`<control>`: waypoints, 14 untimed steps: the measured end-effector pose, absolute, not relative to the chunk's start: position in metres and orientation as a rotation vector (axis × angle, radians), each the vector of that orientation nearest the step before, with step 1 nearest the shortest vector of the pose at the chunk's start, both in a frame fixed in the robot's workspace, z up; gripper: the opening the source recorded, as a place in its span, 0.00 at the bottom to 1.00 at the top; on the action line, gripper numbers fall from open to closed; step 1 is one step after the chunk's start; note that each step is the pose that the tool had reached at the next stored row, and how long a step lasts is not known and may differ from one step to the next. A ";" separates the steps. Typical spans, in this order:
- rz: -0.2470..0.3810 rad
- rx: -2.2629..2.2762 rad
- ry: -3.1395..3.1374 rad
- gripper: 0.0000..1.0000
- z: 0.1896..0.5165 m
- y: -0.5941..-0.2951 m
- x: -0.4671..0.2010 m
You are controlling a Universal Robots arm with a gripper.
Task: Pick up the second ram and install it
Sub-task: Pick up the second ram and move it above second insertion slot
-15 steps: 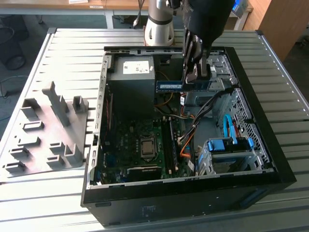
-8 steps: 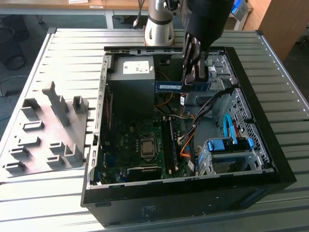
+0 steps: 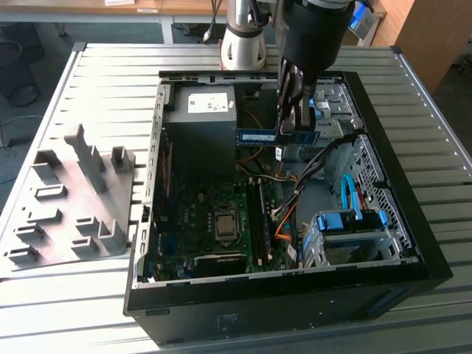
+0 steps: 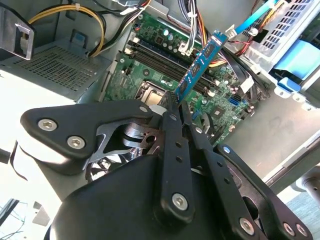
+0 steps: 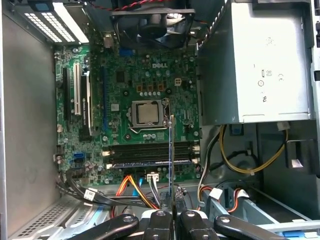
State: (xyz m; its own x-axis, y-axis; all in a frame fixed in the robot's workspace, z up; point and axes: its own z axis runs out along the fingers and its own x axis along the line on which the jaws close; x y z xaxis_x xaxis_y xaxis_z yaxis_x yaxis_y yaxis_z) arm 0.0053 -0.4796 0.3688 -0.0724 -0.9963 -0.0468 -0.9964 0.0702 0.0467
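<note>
Ribbed grey metal table (image 3: 66, 295) w/ an open black PC case (image 3: 295, 306) lying on its side; grey slotted tray (image 3: 66, 199) sits beside it at the exterior view's left. Nearest inside the case: blue drive cage (image 3: 346, 225) at the exterior view's right, then the green mobo (image 3: 188, 221) w/ its CPU socket (image 3: 223, 221) and the long black sockets (image 3: 258, 210) just beside it. Farther in, the gripper (image 3: 293, 133) hangs over the case, fingers clenched on the ram (image 3: 254, 136), approx. level, blue-labelled face toward the camera, up in the air above cables and not seated in any slot. In the second wrist view the gripper (image 4: 177, 102) pinches the ram nearer its middle, one end sticking out over the board. In the first wrist view the ram (image 5: 171, 155) shows edge-on from the gripper (image 5: 172, 205), crossing the sockets (image 5: 150, 152) at right angles. Behind it: grey PSU (image 3: 203, 118), then the arm's base (image 3: 243, 44) at the table's far edge.
</note>
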 end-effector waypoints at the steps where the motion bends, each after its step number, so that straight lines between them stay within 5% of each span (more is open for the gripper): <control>1: 0.104 -2.138 2.296 0.14 0.368 -0.480 0.005; 14: 0.104 -2.138 2.296 0.14 0.355 -0.480 0.005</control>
State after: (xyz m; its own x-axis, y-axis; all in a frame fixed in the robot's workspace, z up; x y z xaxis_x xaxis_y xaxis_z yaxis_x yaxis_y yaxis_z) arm 0.0045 -0.4796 0.3551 -0.0725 -0.9963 -0.0469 -0.9964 0.0703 0.0467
